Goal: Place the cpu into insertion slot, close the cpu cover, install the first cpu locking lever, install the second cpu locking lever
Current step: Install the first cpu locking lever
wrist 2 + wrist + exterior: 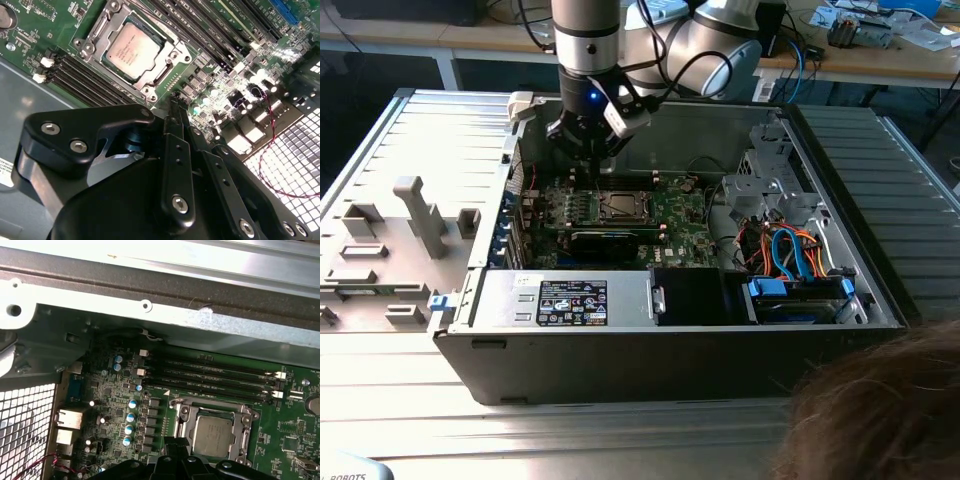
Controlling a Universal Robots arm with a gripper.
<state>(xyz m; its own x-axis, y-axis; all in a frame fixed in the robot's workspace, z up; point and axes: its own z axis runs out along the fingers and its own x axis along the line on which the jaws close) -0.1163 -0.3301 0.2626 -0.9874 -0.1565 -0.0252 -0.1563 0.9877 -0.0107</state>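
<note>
The cpu (132, 50) sits in the insertion slot (165, 74), and the cpu cover (102, 35) seems down. The gripper (175, 100) hovers just beside it, pinched narrow and empty. A misjudged descent could scrape the nearby capacitors (210, 95).

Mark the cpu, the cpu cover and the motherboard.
cpu (134, 51): second wrist view, middle of its metal top.
cpu cover (105, 32): second wrist view, one side strip of the silvery frame around the cpu.
motherboard (292, 415): first wrist view, green board surface beside the socket.
</note>
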